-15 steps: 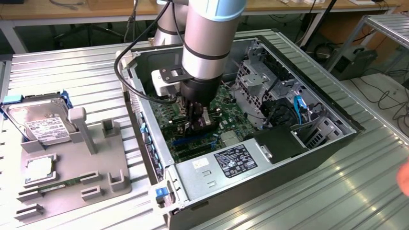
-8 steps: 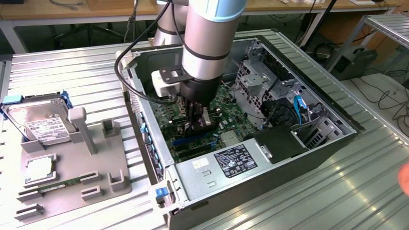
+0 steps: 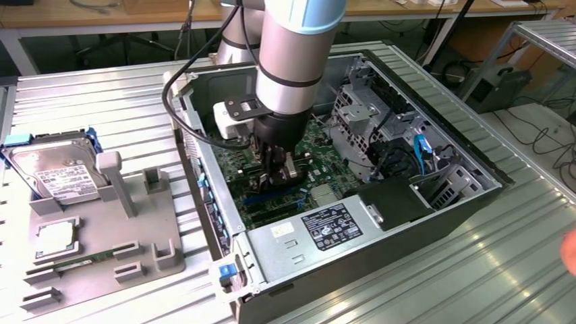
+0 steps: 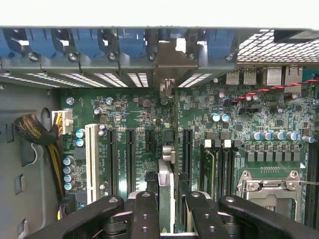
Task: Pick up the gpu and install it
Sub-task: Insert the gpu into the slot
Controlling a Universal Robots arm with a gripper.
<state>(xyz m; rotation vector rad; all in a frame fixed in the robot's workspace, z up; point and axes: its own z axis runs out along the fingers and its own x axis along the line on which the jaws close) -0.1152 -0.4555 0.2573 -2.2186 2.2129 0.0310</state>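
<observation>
We see the gripper lowered inside the open computer case, just above the motherboard. In the wrist view its black fingers are partly closed on the gpu, seen edge-on, standing upright between them. Ahead of the fingertips, the card's pale bracket meets the case's rear slot row. Black expansion slots lie to either side of the fingers. Whether the card is fully seated, we cannot tell.
</observation>
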